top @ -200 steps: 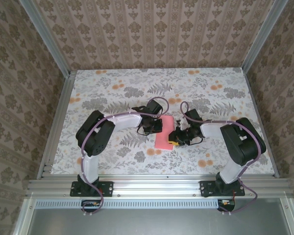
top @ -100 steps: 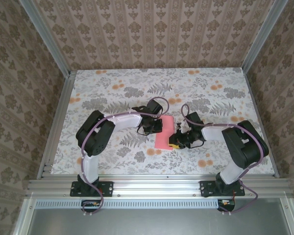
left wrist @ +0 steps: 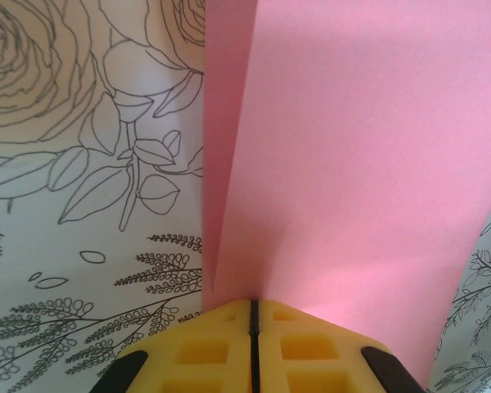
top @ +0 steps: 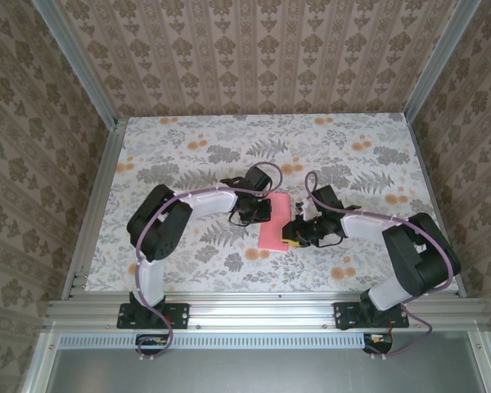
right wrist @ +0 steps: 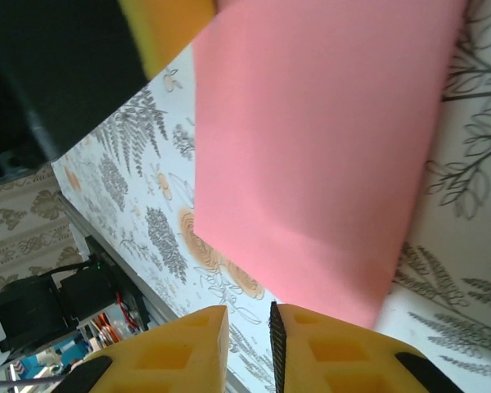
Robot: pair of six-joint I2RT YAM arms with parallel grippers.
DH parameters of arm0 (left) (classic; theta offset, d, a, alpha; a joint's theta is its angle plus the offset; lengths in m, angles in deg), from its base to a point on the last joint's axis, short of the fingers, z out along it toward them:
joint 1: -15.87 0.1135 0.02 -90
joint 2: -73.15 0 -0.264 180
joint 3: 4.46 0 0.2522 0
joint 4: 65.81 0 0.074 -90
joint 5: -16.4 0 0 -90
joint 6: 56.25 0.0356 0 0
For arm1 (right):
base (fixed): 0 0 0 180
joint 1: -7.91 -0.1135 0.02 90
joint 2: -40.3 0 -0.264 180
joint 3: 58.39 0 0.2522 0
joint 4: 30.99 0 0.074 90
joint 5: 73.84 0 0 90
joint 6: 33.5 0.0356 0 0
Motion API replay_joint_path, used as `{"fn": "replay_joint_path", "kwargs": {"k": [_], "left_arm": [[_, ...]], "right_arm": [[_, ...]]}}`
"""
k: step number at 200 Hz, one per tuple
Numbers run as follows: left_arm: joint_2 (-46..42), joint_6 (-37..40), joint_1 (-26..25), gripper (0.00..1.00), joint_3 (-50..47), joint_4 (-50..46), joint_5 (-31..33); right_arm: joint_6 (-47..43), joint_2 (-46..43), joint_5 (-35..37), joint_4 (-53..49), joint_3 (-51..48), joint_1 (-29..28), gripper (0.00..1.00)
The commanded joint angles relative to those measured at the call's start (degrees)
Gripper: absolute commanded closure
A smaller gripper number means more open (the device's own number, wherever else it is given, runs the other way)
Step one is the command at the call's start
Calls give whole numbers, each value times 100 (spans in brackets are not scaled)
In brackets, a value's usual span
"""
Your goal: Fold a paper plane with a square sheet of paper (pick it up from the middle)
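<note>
You're pinching with the left gripper (left wrist: pixel 252 318): its pads are pressing shut on the sheet's (left wrist: pixel 344 164) left edge, toward the far end. The sheet is sitting low at the table (top: pixel 188 164) between your arms, folded narrow, with its long axis running near to far. Your right gripper (right wrist: pixel 272 319) is moving at the sheet's near right corner, its jaws showing only a slit. I'm not able to tell whether it's holding paper. I'm judging that any fold from here is turning across that near-far axis.
</note>
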Motion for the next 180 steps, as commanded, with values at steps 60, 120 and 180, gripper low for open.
{"fn": "replay_joint_path", "kwargs": {"k": [60,120,180], "left_arm": [[252,120,-84,91,0,-504,111],[228,126,-85,91,-19,-518,133],[261,137,-94,91,7,-507,108]], "right_arm": [[-68,791,238,-35,-203,-149,77],[-79,133,175,-482,70,-146,77],[-131,392,664,-514,16,-144,77]]}}
